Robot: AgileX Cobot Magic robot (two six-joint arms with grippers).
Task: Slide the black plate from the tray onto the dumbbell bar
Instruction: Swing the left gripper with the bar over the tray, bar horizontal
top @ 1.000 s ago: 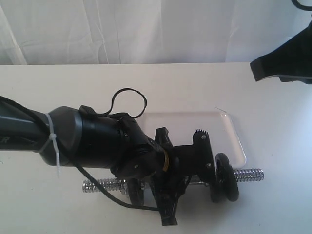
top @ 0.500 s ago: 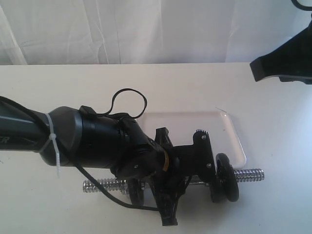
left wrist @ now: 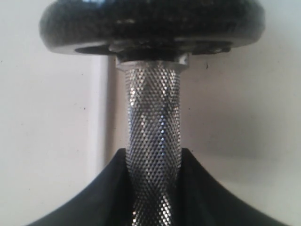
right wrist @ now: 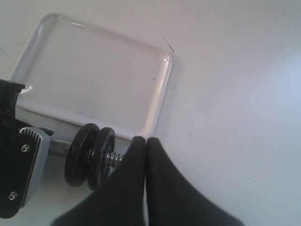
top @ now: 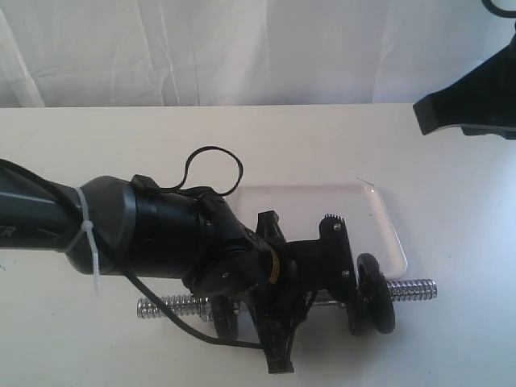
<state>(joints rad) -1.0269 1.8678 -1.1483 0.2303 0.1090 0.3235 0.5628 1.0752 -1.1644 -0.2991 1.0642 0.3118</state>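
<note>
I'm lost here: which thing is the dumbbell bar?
Find the white tray. Just in front of it lies the bar. It alone is shiny chrome with threaded ends; the plates on it are black.

Left arm [top: 121, 230]: matte black cylindrical casing, white cable tie [top: 85, 230], looped black cable [top: 211, 148], small silver screws [right wrist: 24, 148]. Right arm [top: 472, 101]: black, angular.

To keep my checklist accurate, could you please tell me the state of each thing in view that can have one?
left gripper: jaws shut on the dumbbell bar.
right gripper: jaws shut, holding nothing.
dumbbell bar: gripped at its knurled middle.
two black plates: side by side on one end of the bar.
third black plate: apparently on the bar's other side.
tray: nothing in the part that shows.
</note>
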